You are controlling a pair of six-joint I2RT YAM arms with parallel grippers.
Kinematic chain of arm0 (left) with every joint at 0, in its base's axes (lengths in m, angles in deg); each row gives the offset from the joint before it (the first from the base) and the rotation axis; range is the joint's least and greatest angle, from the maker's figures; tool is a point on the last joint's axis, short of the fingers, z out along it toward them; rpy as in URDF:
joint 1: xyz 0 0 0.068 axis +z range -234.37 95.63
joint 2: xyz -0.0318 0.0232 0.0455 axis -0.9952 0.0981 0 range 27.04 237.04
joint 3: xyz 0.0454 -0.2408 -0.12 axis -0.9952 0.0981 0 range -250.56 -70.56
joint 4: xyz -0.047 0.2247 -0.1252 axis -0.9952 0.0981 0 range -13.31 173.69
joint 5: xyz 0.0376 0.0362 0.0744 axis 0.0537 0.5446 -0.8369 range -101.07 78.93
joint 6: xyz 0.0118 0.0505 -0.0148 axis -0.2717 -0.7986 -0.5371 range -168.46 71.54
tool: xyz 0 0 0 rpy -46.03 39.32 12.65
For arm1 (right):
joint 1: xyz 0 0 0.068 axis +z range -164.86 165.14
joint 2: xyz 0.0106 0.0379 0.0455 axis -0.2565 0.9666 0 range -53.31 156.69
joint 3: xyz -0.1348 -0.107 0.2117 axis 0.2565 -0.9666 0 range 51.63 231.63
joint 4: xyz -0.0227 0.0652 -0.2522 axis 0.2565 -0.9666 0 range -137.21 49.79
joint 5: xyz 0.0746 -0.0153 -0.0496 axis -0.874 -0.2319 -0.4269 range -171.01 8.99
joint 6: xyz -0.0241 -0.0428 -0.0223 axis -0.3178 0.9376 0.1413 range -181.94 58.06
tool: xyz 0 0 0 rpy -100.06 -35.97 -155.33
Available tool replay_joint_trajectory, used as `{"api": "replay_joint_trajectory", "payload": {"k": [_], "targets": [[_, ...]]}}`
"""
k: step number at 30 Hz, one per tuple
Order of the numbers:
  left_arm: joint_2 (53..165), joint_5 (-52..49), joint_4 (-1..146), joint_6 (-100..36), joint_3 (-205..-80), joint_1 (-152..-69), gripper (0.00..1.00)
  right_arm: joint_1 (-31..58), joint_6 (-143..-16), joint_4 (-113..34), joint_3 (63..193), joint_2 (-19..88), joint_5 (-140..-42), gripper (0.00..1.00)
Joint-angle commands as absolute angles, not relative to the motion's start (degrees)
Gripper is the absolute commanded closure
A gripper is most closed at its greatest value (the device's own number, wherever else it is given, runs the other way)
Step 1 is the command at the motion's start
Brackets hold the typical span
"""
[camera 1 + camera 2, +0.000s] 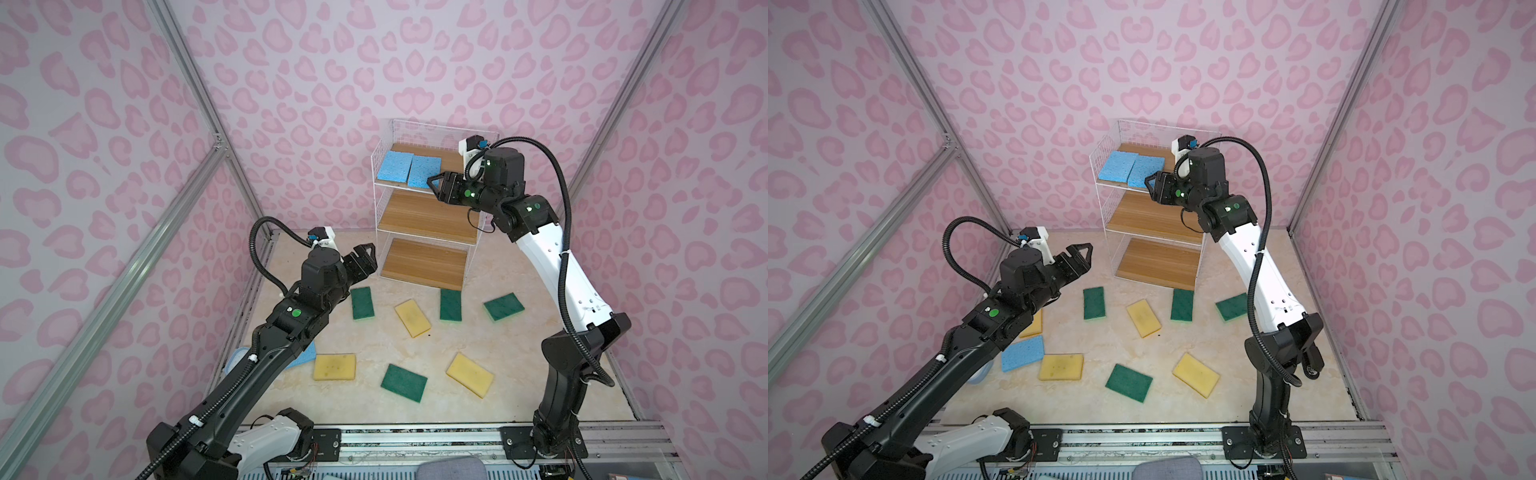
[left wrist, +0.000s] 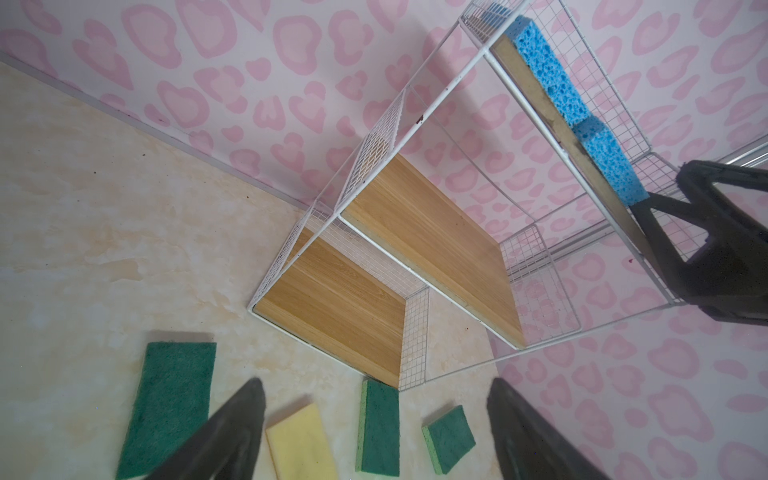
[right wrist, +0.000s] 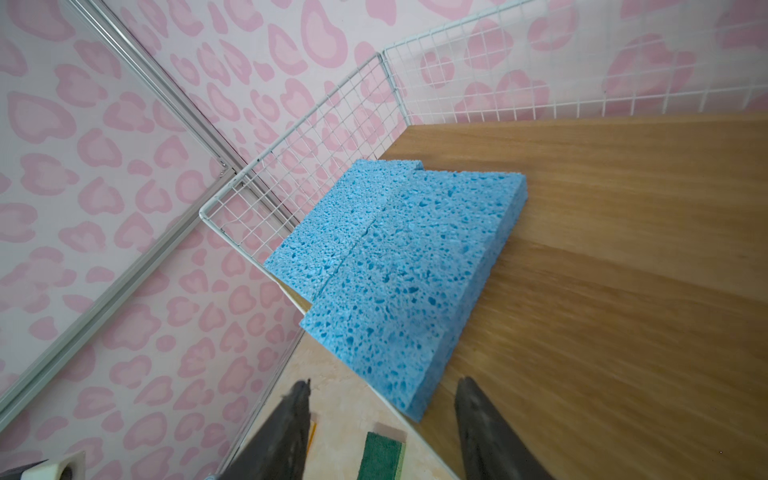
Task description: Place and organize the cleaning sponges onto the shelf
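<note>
Top views: shelf (image 1: 428, 216) stands at the far edge of the surface (image 1: 519, 374), two blue sponges (image 1: 409, 168) side by side on its top board. Right hand (image 1: 437, 187) just beside them. Left hand (image 1: 365, 257) raised near the shelf's foot. Loose sponges (image 1: 1144, 318), green, yellow and one blue, lie scattered on the surface.
Left wrist: fingers apart, empty.
Right wrist: fingers apart, blue pair just ahead, not gripped.

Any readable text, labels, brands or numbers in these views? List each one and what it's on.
None readable.
Small dark marks on the right arm: too small to read.
Green dots on the arms: plain, no lettering.
Sponges and shelf: no print visible.
</note>
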State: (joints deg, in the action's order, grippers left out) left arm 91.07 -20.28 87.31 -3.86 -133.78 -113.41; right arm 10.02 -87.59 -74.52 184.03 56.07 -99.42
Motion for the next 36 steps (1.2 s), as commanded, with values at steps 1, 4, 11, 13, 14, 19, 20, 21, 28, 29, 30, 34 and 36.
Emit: {"api": "replay_joint_trajectory", "payload": {"k": [1,4,11,13,14,19,20,21,28,29,30,34,36], "targets": [[90.6,-20.6,87.1,-4.4,-133.7,-113.4,0.15,9.9,-89.5,-72.4,184.3,57.2,-102.5,0.42],[90.4,-20.8,87.3,-4.5,-133.7,-113.4,0.15,9.9,-90.2,-71.7,184.2,57.8,-104.0,0.42],[89.9,-21.3,87.9,-4.6,-133.8,-113.2,0.14,10.3,-90.8,-70.5,184.0,58.2,-105.3,0.42],[89.9,-21.2,88.0,-4.6,-133.8,-113.1,0.14,10.4,-90.7,-70.4,184.0,58.2,-105.3,0.42],[89.9,-21.2,88.1,-4.6,-133.8,-113.1,0.13,10.3,-90.7,-70.6,184.0,58.1,-105.0,0.42],[89.9,-21.3,88.9,-4.7,-133.8,-112.8,0.06,10.2,-89.6,-71.6,184.0,57.1,-104.0,0.4],[90.0,-21.3,89.1,-4.7,-133.9,-112.7,0.02,10.3,-89.2,-71.8,183.9,56.7,-103.8,0.39],[90.1,-21.1,89.4,-4.8,-133.9,-112.6,0.01,10.2,-88.9,-71.9,183.7,56.2,-103.6,0.38],[90.7,-20.5,91.8,-4.3,-133.1,-111.1,0.01,10.2,-87.9,-70.0,178.4,50.3,-102.9,0.3],[90.7,-20.6,92.5,-4.4,-132.8,-110.9,0.02,10.2,-87.7,-69.6,177.3,49.2,-103.0,0.29],[90.7,-20.6,93.3,-4.6,-132.6,-110.7,0.03,10.2,-87.7,-69.3,176.2,48.4,-103.0,0.29],[90.0,-21.8,96.4,-4.2,-130.3,-109.9,0.1,10.7,-87.7,-67.3,169.7,43.9,-103.4,0.29],[89.6,-23.3,98.1,-4.0,-128.9,-109.9,0.1,11.4,-87.4,-66.4,166.0,41.6,-103.4,0.29]]}}
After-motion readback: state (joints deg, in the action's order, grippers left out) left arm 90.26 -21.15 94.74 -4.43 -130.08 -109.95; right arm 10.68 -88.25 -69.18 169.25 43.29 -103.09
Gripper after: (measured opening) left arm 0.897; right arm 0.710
